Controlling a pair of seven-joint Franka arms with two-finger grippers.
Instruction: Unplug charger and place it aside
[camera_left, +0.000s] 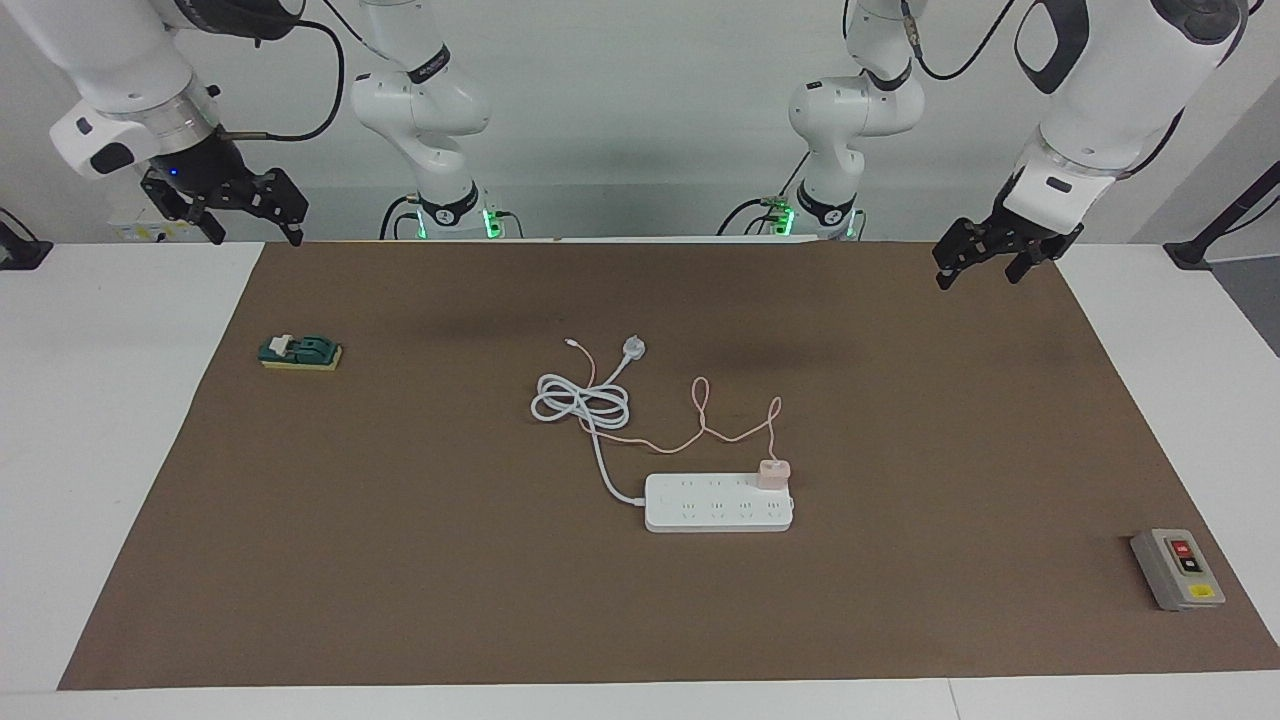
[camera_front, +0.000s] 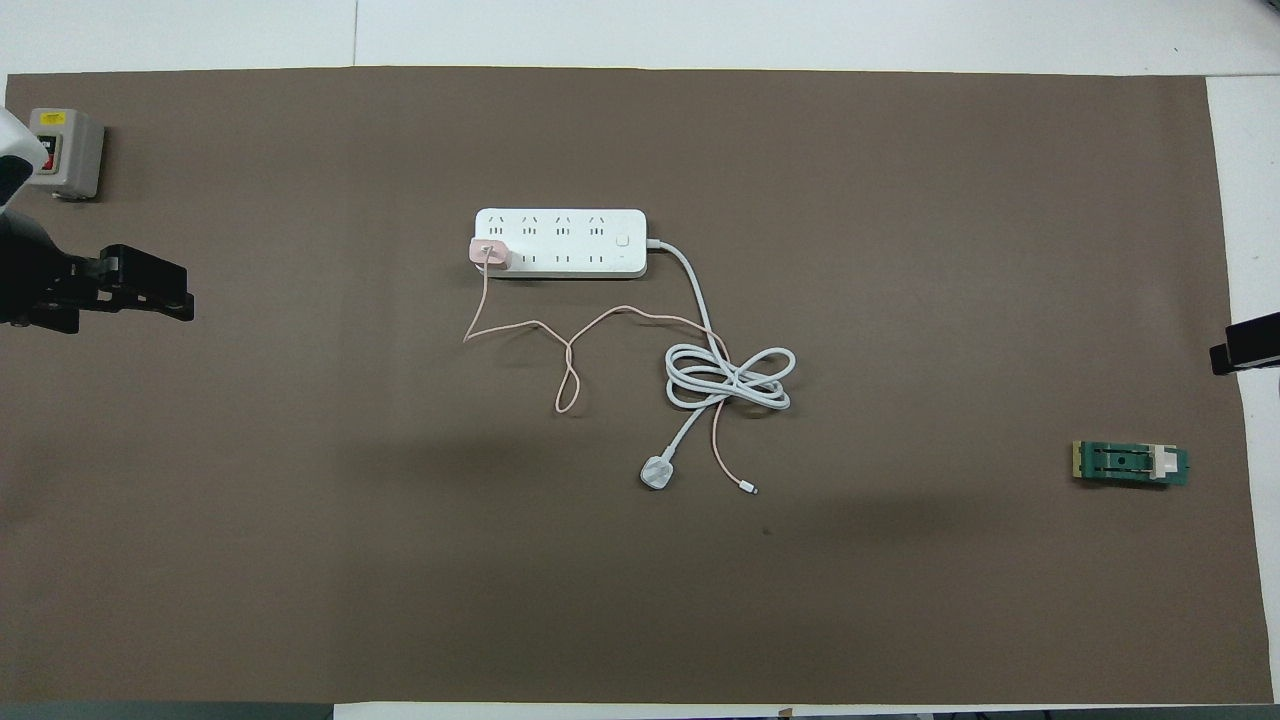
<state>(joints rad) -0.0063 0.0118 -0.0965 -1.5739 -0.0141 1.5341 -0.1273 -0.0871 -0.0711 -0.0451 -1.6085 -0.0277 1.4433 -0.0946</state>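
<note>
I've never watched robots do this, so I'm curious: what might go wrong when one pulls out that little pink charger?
The charger sits in an end socket of the light power strip, so the strip may lift or slide with it. Its thin pink cable crosses the strip's coiled white cord and could drag it along.
</note>
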